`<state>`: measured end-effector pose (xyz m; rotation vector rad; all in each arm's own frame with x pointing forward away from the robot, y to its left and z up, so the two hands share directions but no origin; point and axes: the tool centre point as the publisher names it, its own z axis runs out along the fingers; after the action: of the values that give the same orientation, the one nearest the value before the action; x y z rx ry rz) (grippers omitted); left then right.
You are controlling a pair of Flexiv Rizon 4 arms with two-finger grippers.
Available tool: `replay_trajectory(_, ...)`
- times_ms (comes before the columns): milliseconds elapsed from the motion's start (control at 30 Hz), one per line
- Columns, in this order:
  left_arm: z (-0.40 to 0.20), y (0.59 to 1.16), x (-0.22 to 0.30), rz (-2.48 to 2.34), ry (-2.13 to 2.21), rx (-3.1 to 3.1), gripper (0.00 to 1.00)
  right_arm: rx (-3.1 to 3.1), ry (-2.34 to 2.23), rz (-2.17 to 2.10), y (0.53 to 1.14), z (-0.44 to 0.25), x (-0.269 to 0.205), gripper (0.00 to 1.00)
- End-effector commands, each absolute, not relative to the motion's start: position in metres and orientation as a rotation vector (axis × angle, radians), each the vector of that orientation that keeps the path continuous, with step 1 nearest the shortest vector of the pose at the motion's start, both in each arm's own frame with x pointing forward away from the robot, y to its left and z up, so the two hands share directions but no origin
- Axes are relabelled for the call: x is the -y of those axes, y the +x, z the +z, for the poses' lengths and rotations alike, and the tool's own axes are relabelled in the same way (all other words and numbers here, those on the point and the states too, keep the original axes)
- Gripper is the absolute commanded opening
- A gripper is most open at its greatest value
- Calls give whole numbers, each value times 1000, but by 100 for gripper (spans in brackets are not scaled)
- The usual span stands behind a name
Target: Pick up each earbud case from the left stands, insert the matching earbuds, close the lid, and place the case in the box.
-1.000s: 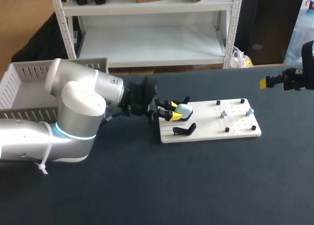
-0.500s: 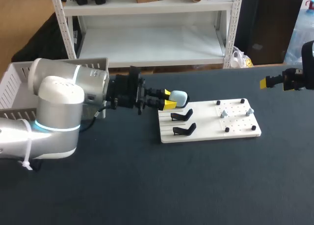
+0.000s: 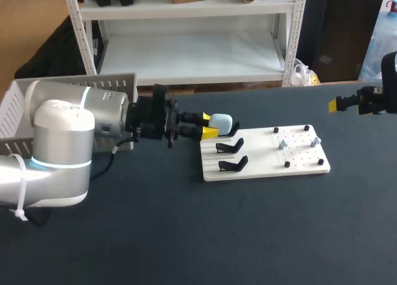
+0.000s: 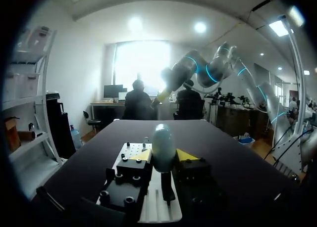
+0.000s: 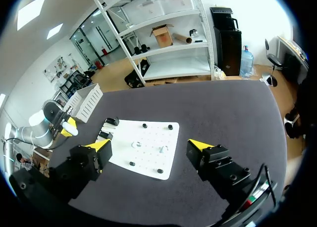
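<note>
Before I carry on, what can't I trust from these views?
- Box interior: head view, left arm covers it.
- Earbuds on the board: too small in head and right wrist views.
- Earbud case lid seam: left wrist view, left gripper covers its sides.
</note>
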<state>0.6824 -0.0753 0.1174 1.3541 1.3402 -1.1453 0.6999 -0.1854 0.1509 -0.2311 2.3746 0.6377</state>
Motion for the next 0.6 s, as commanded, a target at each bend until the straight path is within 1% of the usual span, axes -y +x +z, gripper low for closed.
replay_trajectory(33,117,681,76,-1141,1348,-1340,0,-2374,-232,639,700,151,185,100)
replay_trajectory(333,117,681,76,-1141,1348,-1340,0,-2374,-232,639,700,151,185,100)
replay_trajectory(500,118,669,79,-1156,1243,-1335,0,-2345,-257,702,709,156,182,100)
replay_trajectory(600,118,666,85,-1158,1228,-1328,0,-2337,-295,718,702,156,180,100)
